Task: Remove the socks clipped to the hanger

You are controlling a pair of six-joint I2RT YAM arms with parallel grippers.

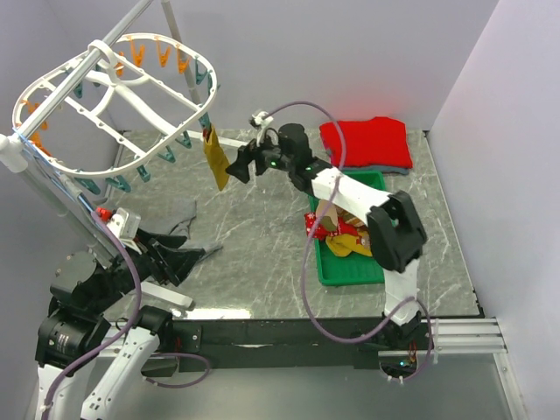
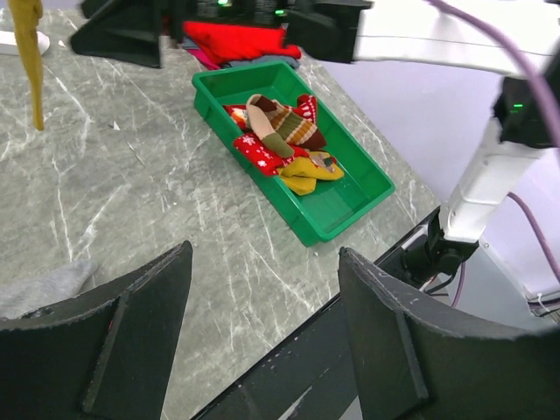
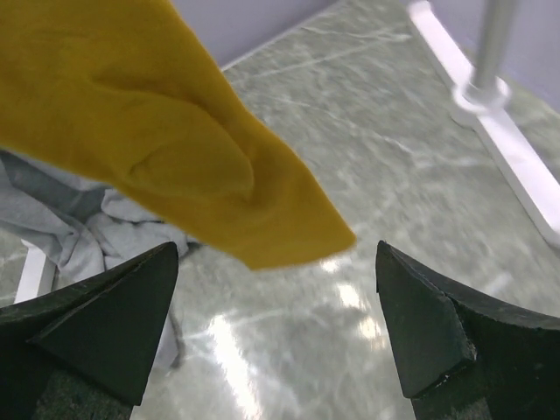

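The white oval hanger (image 1: 105, 105) with orange and teal clips stands tilted at the back left. One mustard-yellow sock (image 1: 215, 157) hangs from a rim clip; it also shows in the left wrist view (image 2: 31, 61) and fills the top of the right wrist view (image 3: 166, 131). My right gripper (image 1: 238, 164) is open, right beside the sock, its fingers (image 3: 437, 324) just above the sock's tip. My left gripper (image 1: 188, 260) is open and empty high over the table at the front left. Several socks (image 2: 284, 140) lie in the green tray (image 2: 350, 206).
A folded red garment (image 1: 367, 143) lies at the back right, behind the green tray (image 1: 350, 271). A grey cloth (image 1: 179, 214) lies on the table under the hanger, also in the right wrist view (image 3: 79, 227). The hanger's white stand base (image 3: 512, 149) runs along the back.
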